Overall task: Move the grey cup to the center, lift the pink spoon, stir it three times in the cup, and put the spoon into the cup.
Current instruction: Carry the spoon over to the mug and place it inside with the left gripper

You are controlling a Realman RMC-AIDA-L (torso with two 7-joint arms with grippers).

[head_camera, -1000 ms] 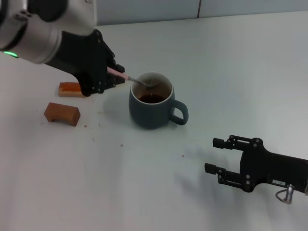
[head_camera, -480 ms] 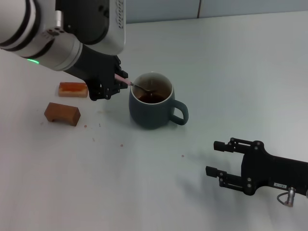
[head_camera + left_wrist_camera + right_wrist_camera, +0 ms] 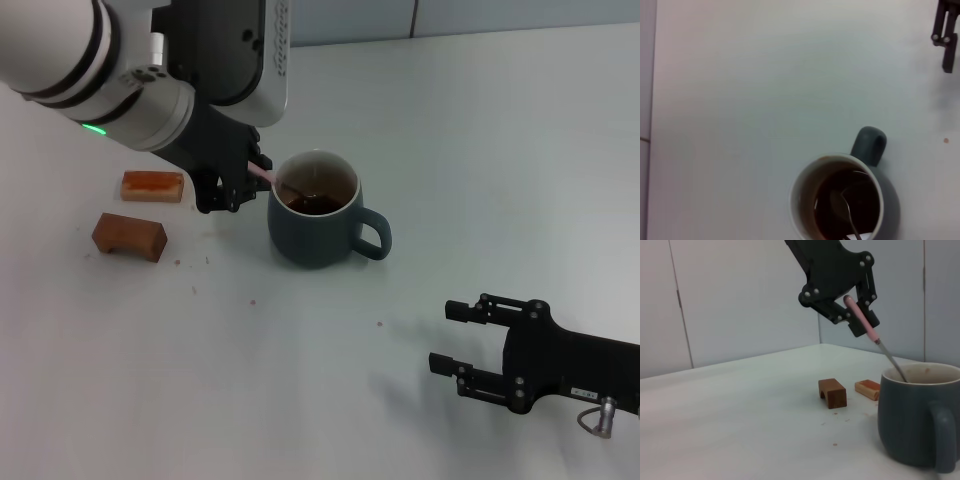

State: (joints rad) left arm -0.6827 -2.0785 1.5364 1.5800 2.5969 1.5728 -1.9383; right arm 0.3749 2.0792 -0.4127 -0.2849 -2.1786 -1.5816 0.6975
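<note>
The grey cup (image 3: 318, 222) stands upright near the middle of the table, its handle toward my right, with dark liquid inside. It also shows in the left wrist view (image 3: 838, 200) and the right wrist view (image 3: 916, 414). My left gripper (image 3: 250, 170) is shut on the pink spoon (image 3: 266, 175) at the cup's left rim. The spoon slants down, and its metal bowl (image 3: 844, 204) sits in the liquid. The right wrist view shows the pink handle (image 3: 861, 317) clamped between the fingers (image 3: 856, 326). My right gripper (image 3: 462, 340) is open and empty, low at the front right.
Two brown blocks lie left of the cup: a flat one (image 3: 152, 186) farther back and an arched one (image 3: 128, 236) nearer the front. Small crumbs speckle the table (image 3: 440, 150) in front of the cup.
My left arm has swung in over the cup's left side and the spoon stands steeper in the cup. My right gripper has drifted slightly back toward the front edge.
</note>
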